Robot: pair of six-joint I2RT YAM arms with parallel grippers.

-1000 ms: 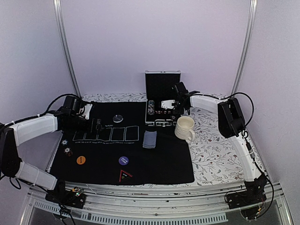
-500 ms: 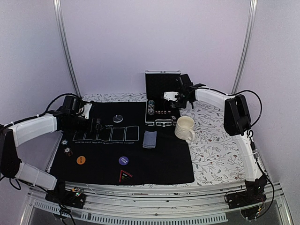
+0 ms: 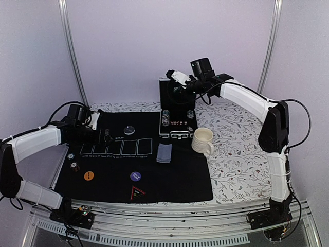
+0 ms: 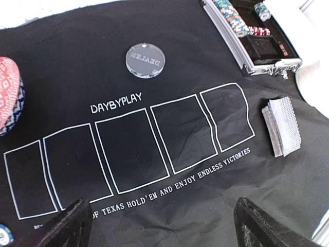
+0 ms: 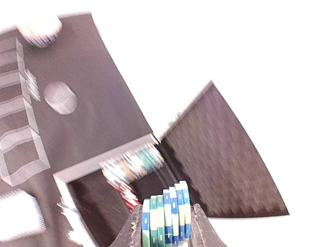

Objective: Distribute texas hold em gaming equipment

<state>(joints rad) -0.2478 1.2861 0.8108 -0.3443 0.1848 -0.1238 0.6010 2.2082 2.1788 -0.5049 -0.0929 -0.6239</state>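
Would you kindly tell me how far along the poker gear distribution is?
Done: the dealer button, orange button, purple button and card deck lie on the black mat, plus loose chips at its left edge. In hand: the right pincer is shut on a chip stack, above the open case. Remaining: further chips sit in the case, and the left pincer is open, holding nothing.

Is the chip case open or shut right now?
Open. The case has its lid standing upright at the back, and chips lie exposed inside, as the left wrist view shows.
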